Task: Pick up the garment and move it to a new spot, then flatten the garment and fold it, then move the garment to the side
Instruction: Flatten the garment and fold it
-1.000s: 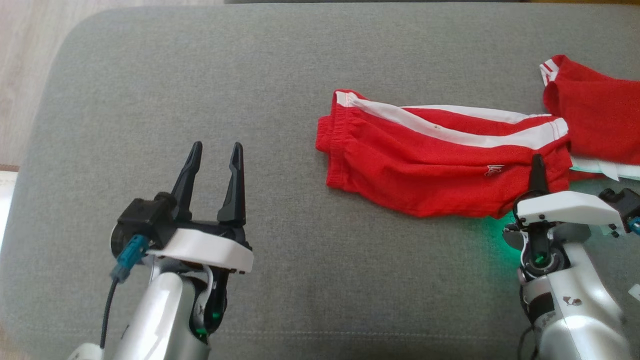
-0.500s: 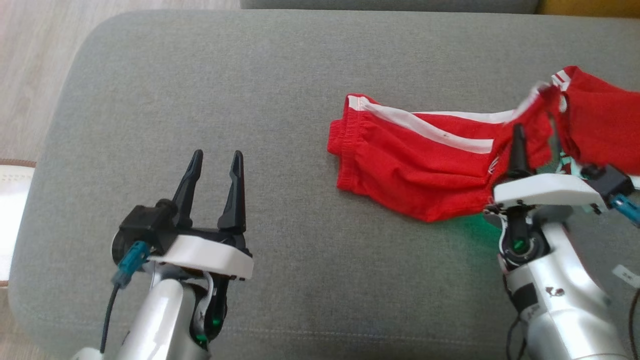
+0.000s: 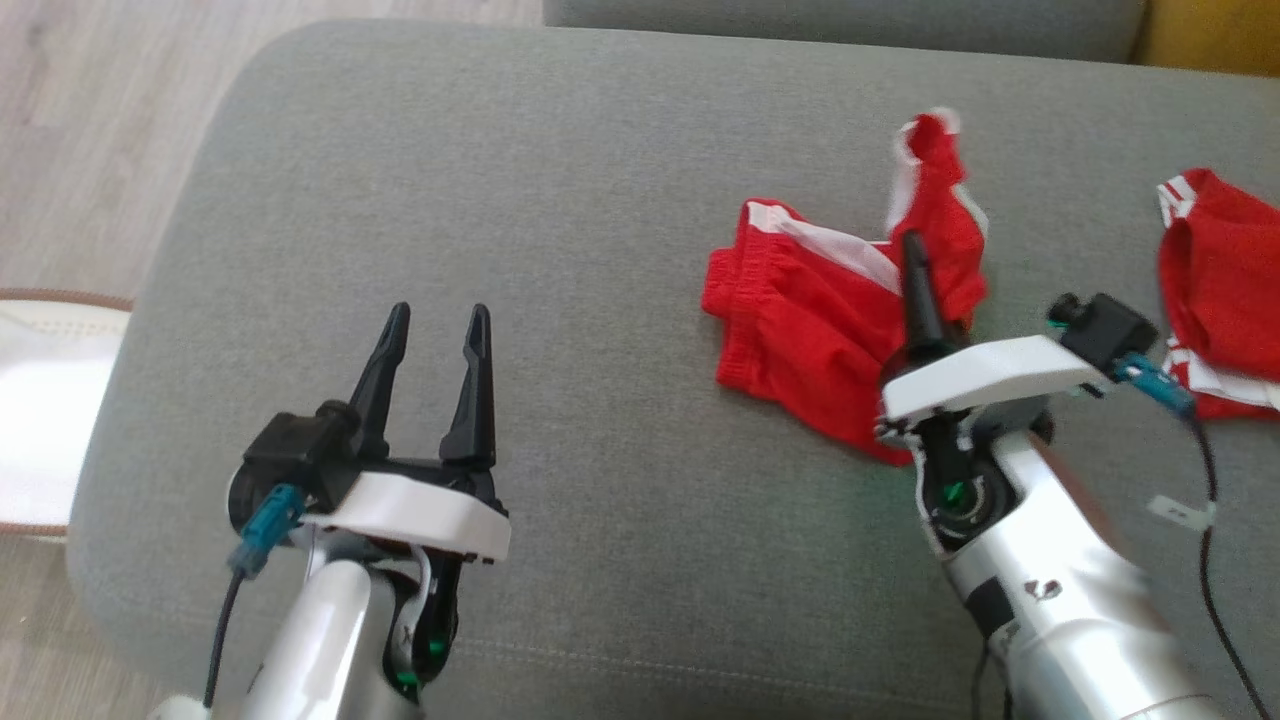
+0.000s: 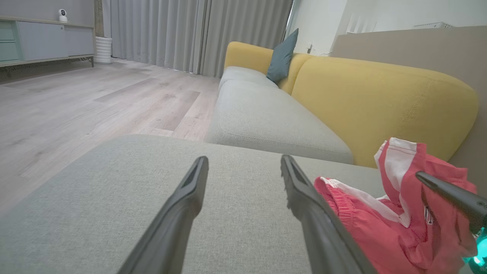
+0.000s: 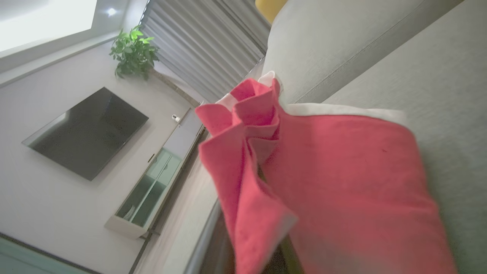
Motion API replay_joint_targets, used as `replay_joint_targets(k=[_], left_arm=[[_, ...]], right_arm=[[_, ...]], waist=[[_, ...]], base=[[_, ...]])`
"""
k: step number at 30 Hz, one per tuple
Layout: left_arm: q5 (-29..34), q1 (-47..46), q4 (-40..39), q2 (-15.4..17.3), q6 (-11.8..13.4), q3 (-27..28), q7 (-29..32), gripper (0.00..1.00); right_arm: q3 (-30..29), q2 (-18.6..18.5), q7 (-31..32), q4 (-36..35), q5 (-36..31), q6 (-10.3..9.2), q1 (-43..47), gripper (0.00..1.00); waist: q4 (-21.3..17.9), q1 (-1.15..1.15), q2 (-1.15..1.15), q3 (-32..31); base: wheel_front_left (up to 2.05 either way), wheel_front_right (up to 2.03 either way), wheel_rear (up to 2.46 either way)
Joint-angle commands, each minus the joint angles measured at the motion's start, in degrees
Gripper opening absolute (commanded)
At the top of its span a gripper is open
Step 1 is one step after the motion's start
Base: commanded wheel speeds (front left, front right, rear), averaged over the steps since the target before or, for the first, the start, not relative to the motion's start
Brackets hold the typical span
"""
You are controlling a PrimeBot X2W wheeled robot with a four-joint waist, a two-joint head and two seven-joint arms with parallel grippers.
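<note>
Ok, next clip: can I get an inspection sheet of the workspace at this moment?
Surface: grey cushion, woven fabric, seam along the near edge.
Job's things: red shorts with white stripes; one end bunched and raised, waistband end lying on the cushion.
Clutter: second red garment at the right edge, apart from the shorts.
Claws: left claw open, holding nothing, over bare cushion; right claw shut on the shorts' raised end.
Cables: left cable and right cable, black, each running from a blue plug at the wrist; neither touches the shorts.
Surroundings: wood floor, yellow sofa, curtains, TV, plant.
</note>
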Motion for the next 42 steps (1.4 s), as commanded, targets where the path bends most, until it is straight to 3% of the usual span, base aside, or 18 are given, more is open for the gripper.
replay_joint_targets(k=[1,13,14,15,23,28,32,37,42], left_arm=[[-0.4,-0.4,-2.0,0.5,0.3,1.5,-0.3,1.00],[-1.0,0.0,-2.0,0.5,0.7,0.8,-0.3,1.00],[-1.0,0.0,-2.0,0.5,0.7,0.8,-0.3,1.00],[-1.0,0.0,-2.0,0.5,0.7,0.8,-0.3,1.00],[-1.1,0.0,-1.7,0.5,0.9,0.6,-0.3,1.00],[-1.2,-0.1,-1.6,0.5,1.0,0.6,-0.3,1.00],[-1.1,0.2,-1.7,0.5,1.0,1.1,-0.3,1.00],[-1.1,0.1,-3.0,0.5,0.8,2.2,-0.3,1.00],[-1.5,-0.4,-5.5,0.5,0.7,3.1,-0.3,1.00]], right_arm=[[2.6,0.7,-0.5,-1.9,0.2,0.39,-2.6,0.00],[11.8,0.7,-1.1,2.9,2.0,0.39,-4.3,0.00],[12.8,0.7,-1.2,3.6,1.6,0.39,-4.6,0.60],[13.7,0.7,-1.2,4.3,1.4,0.39,-4.9,1.00],[21.2,0.7,-1.2,5.2,3.7,0.39,-5.9,1.00],[26.9,0.7,2.2,6.5,7.2,0.39,-6.4,1.00],[28.1,0.7,0.9,7.7,8.4,0.39,-7.9,1.00],[24.3,0.3,-1.8,11.3,-1.5,0.39,-12.5,1.00],[10.1,-3.7,-1.8,5.3,-20.6,0.39,-10.2,1.00]], waist=[[0.7,0.00,0.00,-0.1],[3.6,0.00,0.00,-0.1],[3.7,0.00,0.00,0.0],[3.8,0.00,0.00,0.0],[4.0,0.00,0.00,0.1],[3.5,0.00,0.00,-0.1],[2.2,0.00,0.00,-0.5],[-0.9,0.00,0.00,-1.2],[-3.8,0.00,0.00,-1.3]], base=[[0.00,0.00,0.00],[0.00,0.00,0.00],[0.00,0.00,0.00],[0.00,0.00,0.00],[0.00,0.00,0.00],[0.00,0.00,0.00],[0.00,0.00,0.00],[0.00,0.00,0.00],[0.00,0.00,0.00]])
